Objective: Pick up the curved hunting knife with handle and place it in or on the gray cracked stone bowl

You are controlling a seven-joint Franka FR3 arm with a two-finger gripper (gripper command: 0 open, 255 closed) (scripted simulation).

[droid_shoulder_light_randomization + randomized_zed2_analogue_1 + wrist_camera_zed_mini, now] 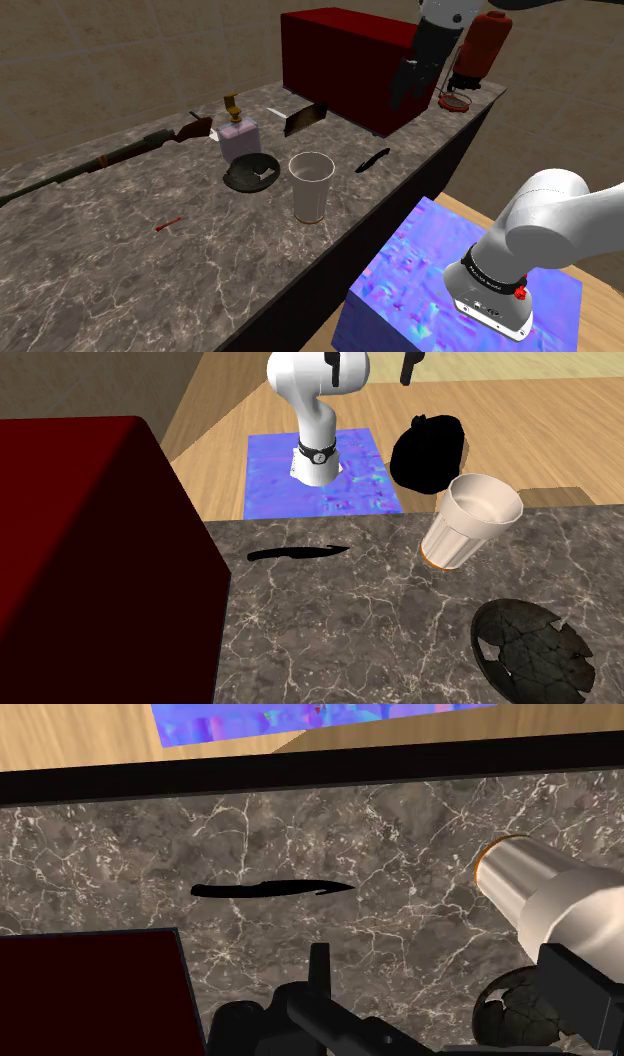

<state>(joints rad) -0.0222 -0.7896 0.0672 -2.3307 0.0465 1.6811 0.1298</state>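
Now the gripper (408, 90), wide or narrow I cannot tell, hangs high, maybe to aim at the knife (298, 553), with the bowl (530, 652) at its five o'clock in the second exterior view.

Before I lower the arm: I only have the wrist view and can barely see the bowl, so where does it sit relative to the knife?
Observer: In the shoulder view the dark cracked bowl lies beyond the white cup from the black knife. The cup stands roughly between them.
Operator: Anything close to the bowl I should avoid?
Observer: Yes, a pale pump bottle stands close beyond it, on the side away from the stand.
Operator: And how high am I?
Observer: The gripper hangs well above the counter, in front of the dark red box.
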